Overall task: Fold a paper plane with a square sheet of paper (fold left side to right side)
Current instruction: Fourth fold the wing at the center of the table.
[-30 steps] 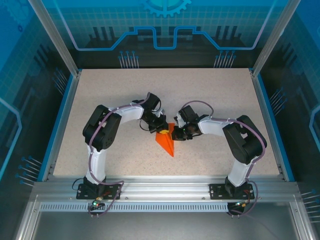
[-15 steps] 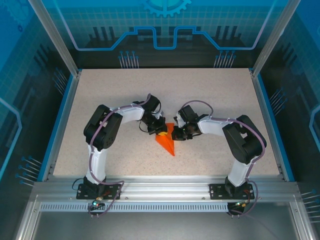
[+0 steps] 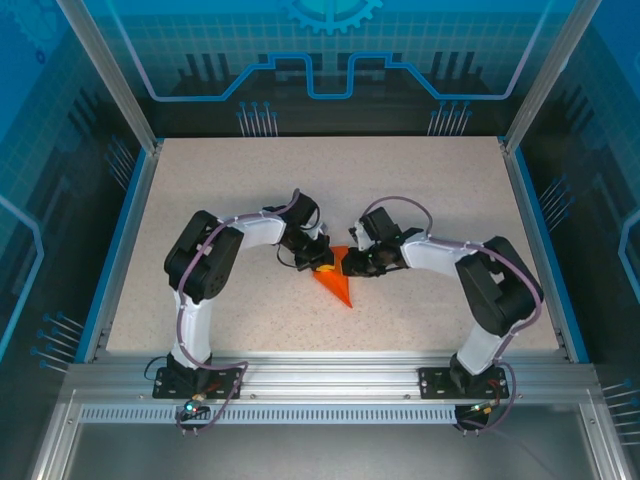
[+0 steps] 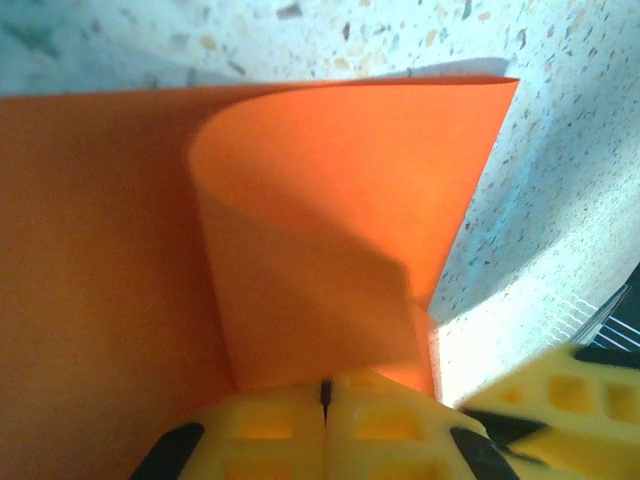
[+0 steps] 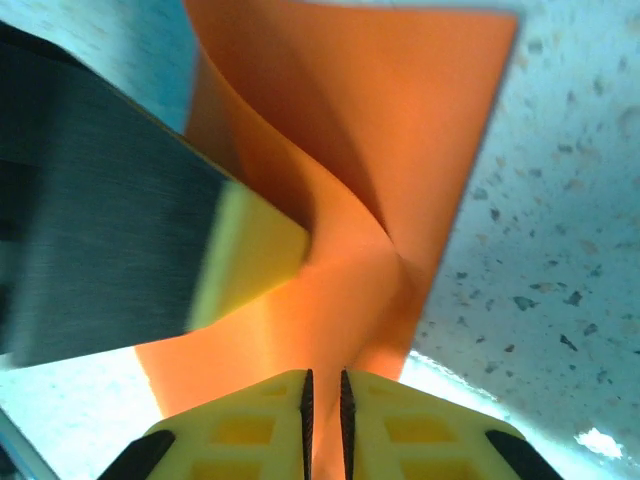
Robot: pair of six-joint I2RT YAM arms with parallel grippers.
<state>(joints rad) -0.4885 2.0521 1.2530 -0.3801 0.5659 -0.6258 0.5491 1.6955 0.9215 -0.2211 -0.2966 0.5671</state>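
The bright orange creased paper sheet (image 3: pixel 338 285) lies on the speckled light table top (image 3: pixel 430 190), near its centre, ahead of and between the two arm bases. Its pointed end faces the near table edge. The left gripper (image 3: pixel 322 263) is at the sheet's far left corner. The right gripper (image 3: pixel 350 266) is at its far right corner, just beside the left gripper. A curled flap stands on the flat layer, directly ahead of the left gripper.

The thin bright orange sheet of paper (image 3: pixel 339 285) lies near the middle of the table (image 3: pixel 420 190), folded into a narrow pointed wedge. Its tip aims toward the table's near edge. At the broad far end, one layer curls up loosely off the flat layer beneath.
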